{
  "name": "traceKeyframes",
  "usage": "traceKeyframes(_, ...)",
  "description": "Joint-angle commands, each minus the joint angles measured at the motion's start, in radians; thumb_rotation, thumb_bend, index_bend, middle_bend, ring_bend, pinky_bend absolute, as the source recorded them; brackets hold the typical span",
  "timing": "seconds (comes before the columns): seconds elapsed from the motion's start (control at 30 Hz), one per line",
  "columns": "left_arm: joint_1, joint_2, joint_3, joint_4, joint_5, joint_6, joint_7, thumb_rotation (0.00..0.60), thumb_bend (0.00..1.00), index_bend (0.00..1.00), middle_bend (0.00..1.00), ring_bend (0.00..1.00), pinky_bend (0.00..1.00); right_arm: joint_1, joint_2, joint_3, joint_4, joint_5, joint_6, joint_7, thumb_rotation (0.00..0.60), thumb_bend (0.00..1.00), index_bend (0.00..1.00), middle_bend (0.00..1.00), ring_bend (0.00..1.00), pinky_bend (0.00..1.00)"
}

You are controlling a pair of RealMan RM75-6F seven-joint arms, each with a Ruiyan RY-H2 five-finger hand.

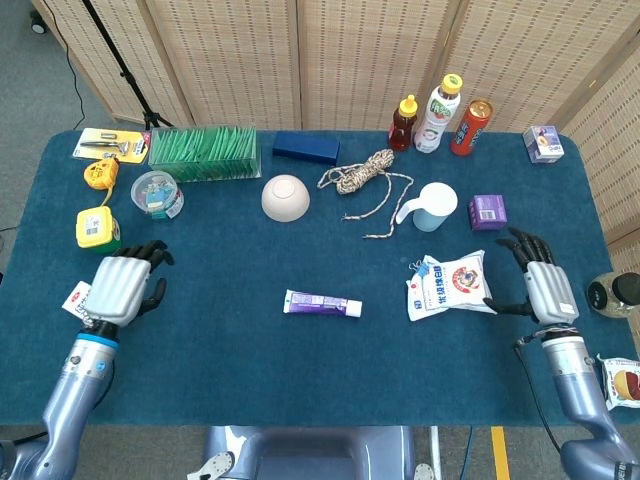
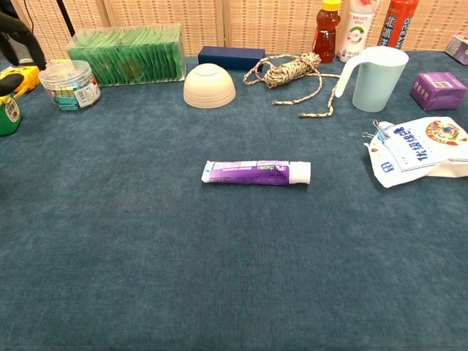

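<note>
A purple toothpaste tube lies flat near the middle of the blue table, with no hand near it. My left hand hovers at the table's left edge, fingers apart and holding nothing, just over a small milk carton. In the chest view only its dark fingertips show at the top left corner. My right hand hangs at the right edge beside a white snack bag, fingers spread and empty.
An upturned bowl, a coiled rope, a pale blue jug and a purple box stand behind the tube. Two bottles and a can line the back edge. A green packet box, a round tub, a tape measure and a yellow-lidded green tub sit left.
</note>
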Motion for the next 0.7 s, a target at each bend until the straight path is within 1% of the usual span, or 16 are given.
traceKeyframes(0.03,0.069,0.044,0.039,0.008,0.055,0.038,-0.054,0.6,0.47,0.39,0.28,0.32,0.32,-0.032,0.036,-0.035,-0.02,-0.013,0.034,-0.075,0.6,0.0,0.18,0.08,0.04,0.0)
traceKeyframes(0.2,0.159,0.068,0.073,0.013,0.103,0.094,-0.076,0.6,0.47,0.39,0.28,0.32,0.32,-0.067,0.051,-0.063,-0.043,-0.017,0.093,-0.204,0.6,0.0,0.18,0.07,0.02,0.0)
traceKeyframes(0.33,0.212,0.069,0.097,0.025,0.141,0.126,-0.098,0.6,0.47,0.39,0.28,0.32,0.32,-0.091,0.055,-0.076,-0.062,-0.011,0.129,-0.269,0.6,0.0,0.17,0.06,0.0,0.0)
traceKeyframes(0.4,0.258,0.063,0.11,0.042,0.179,0.164,-0.122,0.6,0.47,0.39,0.28,0.32,0.32,-0.112,0.057,-0.084,-0.084,-0.013,0.165,-0.308,0.6,0.0,0.17,0.05,0.0,0.0)
traceKeyframes(0.53,0.31,0.059,0.117,0.061,0.218,0.202,-0.135,0.6,0.47,0.39,0.28,0.32,0.32,-0.138,0.067,-0.098,-0.117,-0.015,0.2,-0.351,0.6,0.0,0.16,0.05,0.0,0.0)
traceKeyframes(0.7,0.338,0.078,0.113,0.057,0.251,0.186,-0.152,0.6,0.47,0.39,0.28,0.32,0.32,-0.163,0.087,-0.108,-0.155,-0.019,0.23,-0.367,0.6,0.0,0.15,0.04,0.0,0.0)
